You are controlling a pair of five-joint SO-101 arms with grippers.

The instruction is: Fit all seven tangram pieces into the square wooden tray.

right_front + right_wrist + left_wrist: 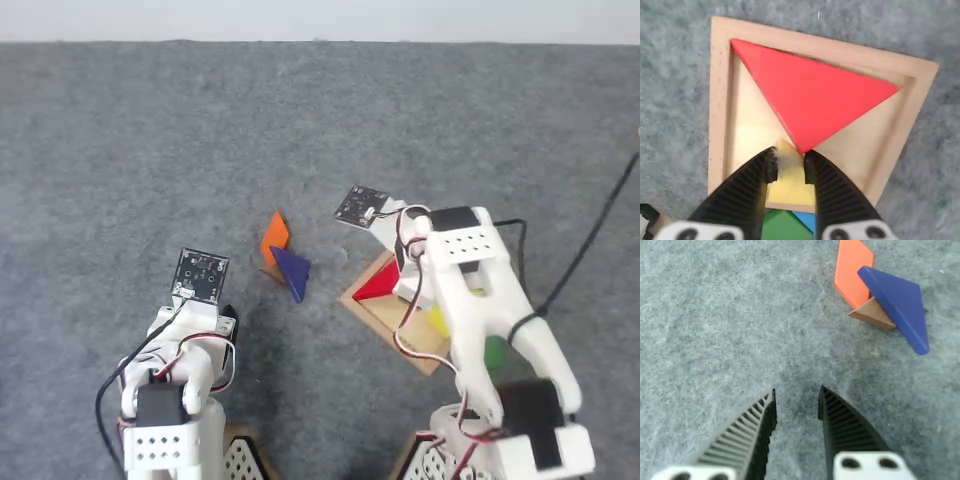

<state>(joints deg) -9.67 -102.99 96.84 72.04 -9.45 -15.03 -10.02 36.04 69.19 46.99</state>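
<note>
Grey felt-like mat (150, 130) across the whole table, with a pale strip of wall along the far edge. At the near right of the mat, the square wooden tray (720, 100), turned cornerwise to the arms. Inside it, a big red triangle (810, 95) lying flat, long edge along one inner wall, point toward the tray's middle. Just beside that point, a yellow piece (790, 185), on the tray floor or barely above it; cannot tell which. Just outside the rim, on the side toward the right arm's base, a green piece (782, 225) and a sliver of a light blue piece (805, 220), side by side.

Right arm (480, 300) stretched out over the tray. Right gripper (789, 160) down over the tray's middle, clenched on the yellow piece, one finger on each side of its corner, fingertips nearly at the red triangle's tip.

Well apart from the tray, toward the middle of the mat, three loose pieces in a small heap: an orange parallelogram (852, 270) flat on the mat, a small brown triangle (872, 315) against its edge, and a dark blue triangle (897, 300) tilted, propped on the brown one and overlapping the orange.

Left arm (175, 400) at the near left. Left gripper (797, 390) low over bare mat, near the heap but apart from it, released, jaws spread with nothing between them.
</note>
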